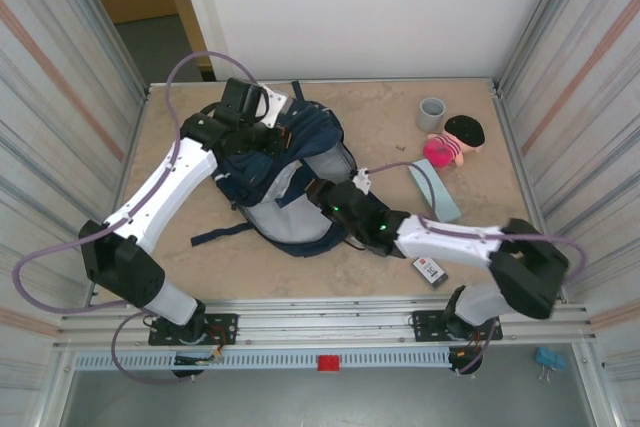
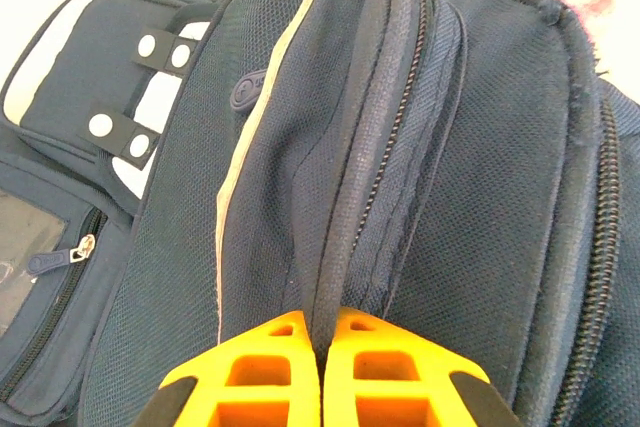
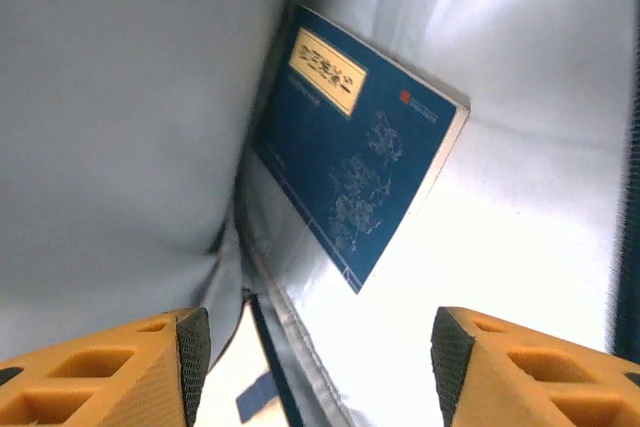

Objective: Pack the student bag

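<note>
The student bag [image 1: 290,182] lies left of centre on the table [image 1: 370,117], left gripper [image 2: 322,332] pinched on its zip edge; right gripper [image 3: 315,347], jaws apart, faces a blue book [image 3: 350,147] inside, cream title label [image 3: 327,71] unreadable

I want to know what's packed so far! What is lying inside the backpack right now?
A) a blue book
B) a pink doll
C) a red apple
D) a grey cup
A: the right wrist view looks into the student bag and shows a blue book lying against its pale lining, while the doll and the grey cup sit outside it.
</note>
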{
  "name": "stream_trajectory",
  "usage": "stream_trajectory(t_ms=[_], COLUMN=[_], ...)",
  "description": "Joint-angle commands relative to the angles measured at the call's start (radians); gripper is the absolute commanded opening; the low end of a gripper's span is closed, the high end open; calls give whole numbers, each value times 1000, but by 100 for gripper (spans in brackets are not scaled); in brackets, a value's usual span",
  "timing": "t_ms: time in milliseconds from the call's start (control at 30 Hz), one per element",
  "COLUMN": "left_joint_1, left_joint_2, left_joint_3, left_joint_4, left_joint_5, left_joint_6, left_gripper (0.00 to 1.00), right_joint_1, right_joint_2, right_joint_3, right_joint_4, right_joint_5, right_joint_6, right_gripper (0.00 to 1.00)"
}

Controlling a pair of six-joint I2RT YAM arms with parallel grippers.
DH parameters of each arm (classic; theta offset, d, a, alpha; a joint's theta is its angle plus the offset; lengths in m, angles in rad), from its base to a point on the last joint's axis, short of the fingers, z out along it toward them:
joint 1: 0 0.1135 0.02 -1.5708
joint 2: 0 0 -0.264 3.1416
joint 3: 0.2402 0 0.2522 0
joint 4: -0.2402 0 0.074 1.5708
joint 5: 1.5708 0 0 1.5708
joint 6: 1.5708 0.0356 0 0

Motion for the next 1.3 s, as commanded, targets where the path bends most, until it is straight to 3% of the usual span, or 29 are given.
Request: stream_trajectory(t_ms=[0, 267, 367, 400, 433, 500, 567, 700, 867, 1100, 1267], left_joint_1=[13, -17, -63, -74, -79, -81, -76, -22, 97, 280, 341], left_joint_2=[8, 15, 41, 45, 43, 14, -39, -162, -311, -465, -559], left_joint_3=[-19, -161, -187, -190, -192, -209, -228, -274, -386, -517, -587], left_joint_4=[56, 121, 99, 81, 66, 62, 64, 37, 17, 5, 4], left_joint_5=[-31, 88, 81, 85, 102, 119, 113, 103, 128, 228, 252], left_joint_6=[-1, 23, 34, 31, 21, -9, -35, -117, -193, -289, -315], left_gripper=[0, 1, 9, 24, 46, 68, 79, 89, 91, 92, 92], right_joint_1=[7, -2, -13, -21, -30, -56, -90, -132, -128, -48, -11], right_joint_2=[-167, -573, -663, -681, -695, -697, -678, -572, -329, -46, 121], right_joint_3=[-23, -36, -31, -32, -28, -5, 29, 105, 228, 316, 346], right_joint_4=[-218, -486, -530, -535, -546, -573, -584, -585, -625, -586, -544], right_joint_5=[-1, -70, -80, -90, -98, -120, -185, -319, -429, -397, -383], right_joint_6=[-129, -423, -548, -601, -649, -723, -803, -976, -1163, -1371, -1469], right_gripper=[61, 63, 65, 67, 71, 73, 74, 81, 99, 99, 99])
